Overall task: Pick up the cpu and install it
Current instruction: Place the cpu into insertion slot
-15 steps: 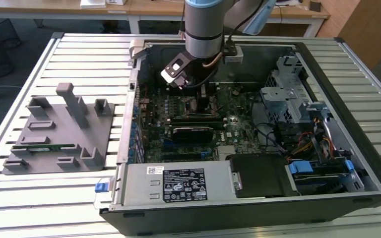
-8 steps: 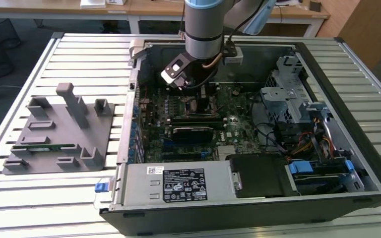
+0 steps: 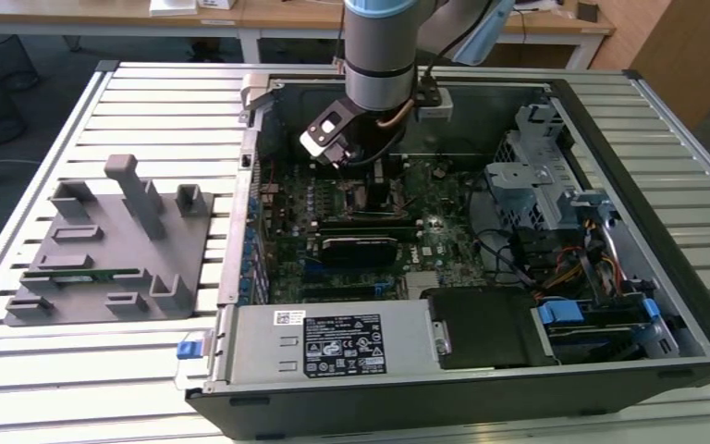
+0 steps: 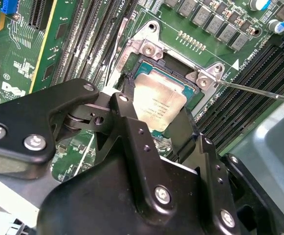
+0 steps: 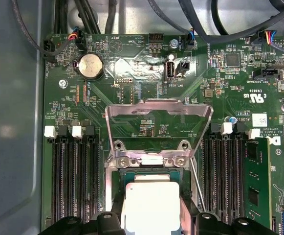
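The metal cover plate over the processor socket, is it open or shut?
Open: the cover plate is swung back off the socket, leaving the cpu uncovered.

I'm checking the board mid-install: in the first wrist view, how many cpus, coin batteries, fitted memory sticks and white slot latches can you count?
cpu: 1
coin battery: 1
memory stick: 1
white slot latches: 4
Total: 7
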`<move>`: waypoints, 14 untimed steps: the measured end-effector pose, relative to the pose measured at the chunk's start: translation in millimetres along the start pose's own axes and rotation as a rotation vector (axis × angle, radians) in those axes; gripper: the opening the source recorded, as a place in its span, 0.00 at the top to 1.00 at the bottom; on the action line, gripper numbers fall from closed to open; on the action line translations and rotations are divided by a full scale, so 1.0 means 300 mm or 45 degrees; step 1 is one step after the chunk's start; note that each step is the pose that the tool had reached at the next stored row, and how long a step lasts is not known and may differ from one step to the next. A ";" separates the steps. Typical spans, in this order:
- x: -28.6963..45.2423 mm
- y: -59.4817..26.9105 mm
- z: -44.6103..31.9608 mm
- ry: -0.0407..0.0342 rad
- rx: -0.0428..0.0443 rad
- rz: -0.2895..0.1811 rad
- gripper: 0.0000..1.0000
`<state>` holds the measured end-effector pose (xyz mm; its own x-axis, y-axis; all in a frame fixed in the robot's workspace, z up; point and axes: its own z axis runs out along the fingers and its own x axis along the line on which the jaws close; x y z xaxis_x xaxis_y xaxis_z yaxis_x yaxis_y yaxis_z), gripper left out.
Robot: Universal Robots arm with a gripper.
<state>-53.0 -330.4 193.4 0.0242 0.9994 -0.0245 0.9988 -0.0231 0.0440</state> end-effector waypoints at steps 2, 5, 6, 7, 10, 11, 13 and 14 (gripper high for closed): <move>0.000 0.000 0.000 0.0000 0.000 0.000 0.47; 0.001 0.000 0.001 0.0011 -0.001 0.000 0.46; 0.000 0.000 0.000 0.0008 -0.001 0.000 0.46; 0.000 0.000 -0.002 0.0003 0.000 0.000 0.40; 0.000 0.000 -0.009 0.0000 0.000 0.000 0.40; 0.000 0.001 -0.012 0.0001 0.000 0.000 0.40; -0.001 0.001 -0.030 0.0001 0.000 0.000 0.40; -0.001 0.002 -0.048 0.0001 0.000 0.000 0.53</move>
<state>-53.0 -330.4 207.8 0.0243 0.9994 -0.0244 0.9988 -0.0232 0.0440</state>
